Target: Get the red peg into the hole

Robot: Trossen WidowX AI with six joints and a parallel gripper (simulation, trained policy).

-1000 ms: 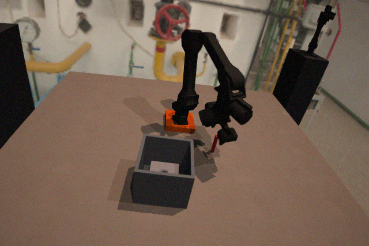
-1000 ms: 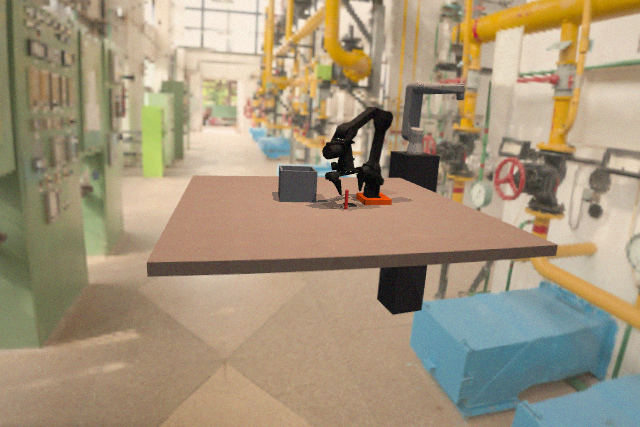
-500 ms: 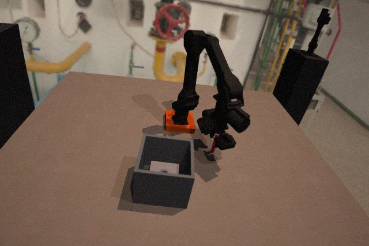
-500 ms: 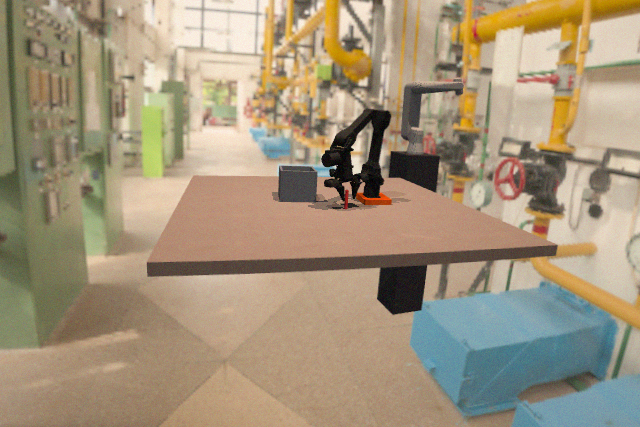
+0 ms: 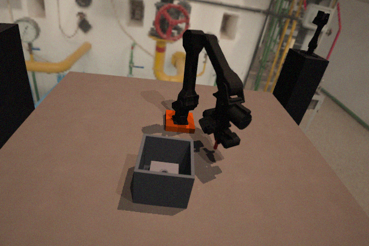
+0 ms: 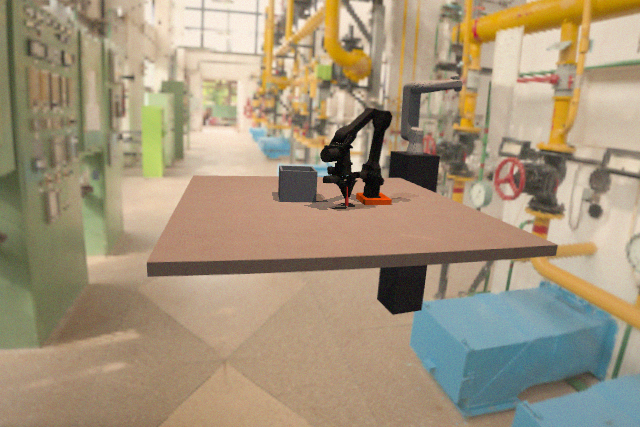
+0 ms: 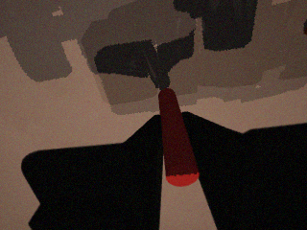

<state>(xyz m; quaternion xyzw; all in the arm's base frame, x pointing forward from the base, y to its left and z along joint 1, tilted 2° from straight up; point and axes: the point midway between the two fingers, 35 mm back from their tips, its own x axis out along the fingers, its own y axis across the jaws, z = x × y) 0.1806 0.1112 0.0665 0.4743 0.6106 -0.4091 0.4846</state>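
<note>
The red peg (image 5: 215, 145) (image 6: 346, 197) (image 7: 177, 144) stands roughly upright at the table, right of the box in the top view. Its lower end is at or just above the table top; I cannot tell whether it touches. My gripper (image 5: 218, 139) (image 6: 347, 188) (image 7: 171, 120) points down and is shut on the peg, with a black finger on each side of it in the wrist view. The open grey box (image 5: 162, 190) (image 6: 297, 185) stands apart from the gripper. Inside, at the bottom, lies the white plate (image 5: 157, 166), its hole partly hidden by the near wall.
The arm's orange base (image 5: 179, 128) (image 6: 375, 200) sits on the brown table (image 5: 74, 207) (image 6: 258, 236), behind the box in the top view. The box walls rise well above the plate. Black pedestals stand beyond the table's edges, one with another arm on it.
</note>
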